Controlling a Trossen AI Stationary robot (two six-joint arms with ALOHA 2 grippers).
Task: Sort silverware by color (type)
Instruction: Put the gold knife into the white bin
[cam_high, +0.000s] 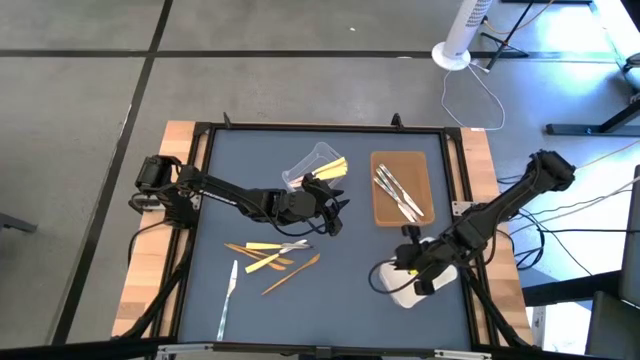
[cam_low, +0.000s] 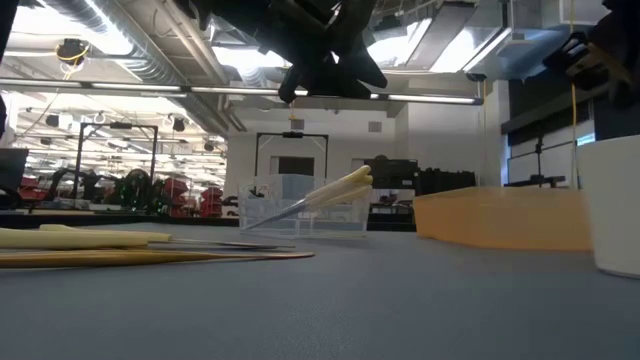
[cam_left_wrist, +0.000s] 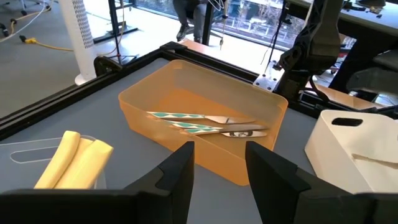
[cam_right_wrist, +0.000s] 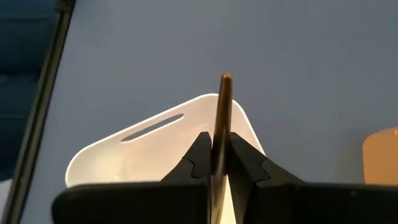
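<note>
My right gripper (cam_right_wrist: 216, 146) is shut on a thin orange-brown utensil (cam_right_wrist: 222, 106) over the white tray (cam_right_wrist: 155, 146) at the table's near right (cam_high: 400, 290). My left gripper (cam_left_wrist: 217, 152) hovers open mid-table (cam_high: 335, 205), holding nothing, beside the clear tub (cam_high: 312, 168) that holds pale yellow utensils (cam_left_wrist: 74, 162). Silver utensils (cam_left_wrist: 211, 123) lie in the brown tray (cam_high: 402, 215). Several yellow, orange-brown and silver utensils (cam_high: 272, 256) lie flat on the mat at the near left. My right gripper pinches the orange-brown utensil between its two fingers, on the flat faces (cam_right_wrist: 219, 146), so the utensil shows edge on. It runs along the fingers, and its free end (cam_right_wrist: 225, 79) sticks out past the tips. The fingers slant down over the white tray. Whether that end touches the tray I cannot tell.
One silver utensil (cam_high: 228, 295) lies apart near the front left edge. The mat's black frame (cam_high: 195, 180) rims the work area. Between the pile and the white tray the mat (cam_high: 340, 300) is bare. A white fan base (cam_high: 452, 55) stands on the floor beyond the table.
</note>
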